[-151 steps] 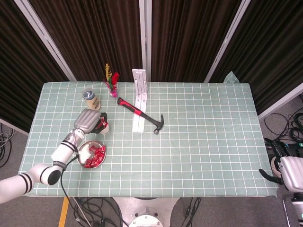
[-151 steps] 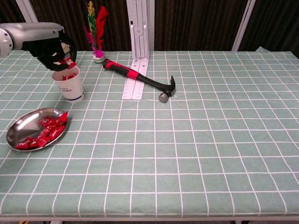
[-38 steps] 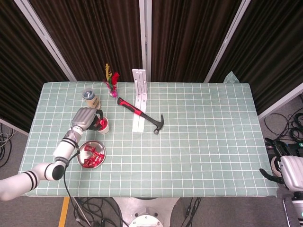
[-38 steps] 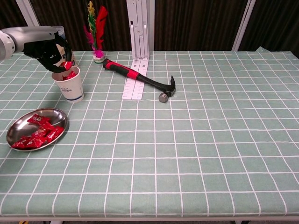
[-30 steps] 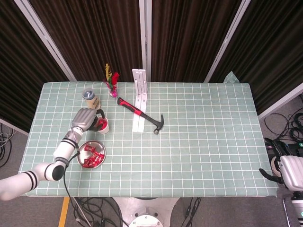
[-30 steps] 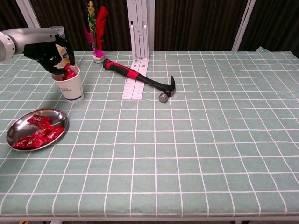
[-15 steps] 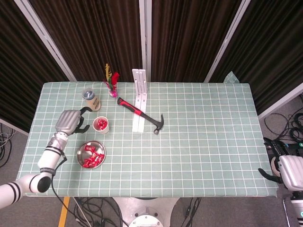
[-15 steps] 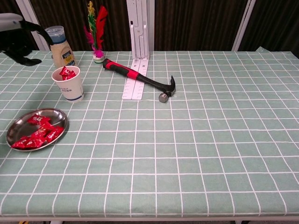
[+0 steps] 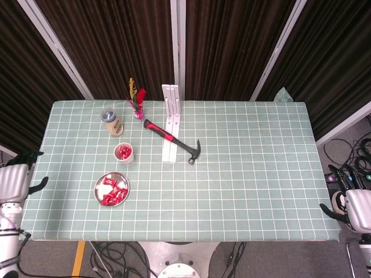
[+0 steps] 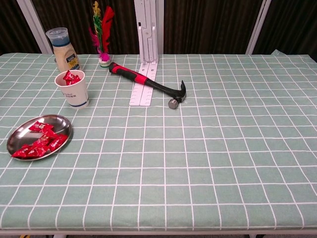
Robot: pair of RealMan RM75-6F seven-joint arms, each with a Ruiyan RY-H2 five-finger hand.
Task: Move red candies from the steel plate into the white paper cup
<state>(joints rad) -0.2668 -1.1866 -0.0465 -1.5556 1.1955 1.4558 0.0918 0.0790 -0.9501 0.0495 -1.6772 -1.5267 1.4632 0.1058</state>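
The steel plate (image 9: 98,184) (image 10: 20,131) lies near the table's front left and holds several red candies (image 9: 113,190) (image 10: 40,140). Behind it stands the white paper cup (image 9: 124,157) (image 10: 73,92) with red candies (image 9: 123,152) (image 10: 69,77) heaped in its mouth. My left hand (image 9: 14,180) hangs off the table's left edge, holding nothing, fingers apart. My right hand (image 9: 352,207) sits off the right edge, also holding nothing, fingers apart. Neither hand shows in the chest view.
A red-and-black hammer (image 9: 173,141) (image 10: 148,85) lies across a white slotted rail (image 9: 170,121) (image 10: 147,49). A dressing bottle (image 9: 111,121) (image 10: 63,49) and a feathered shuttlecock (image 9: 137,101) (image 10: 102,34) stand at the back left. Green checked cloth (image 9: 243,168) covers the table.
My left hand let a candy go over the cup, then drew back left and off the table's edge. The cup now holds more candy. The right hand stayed put.
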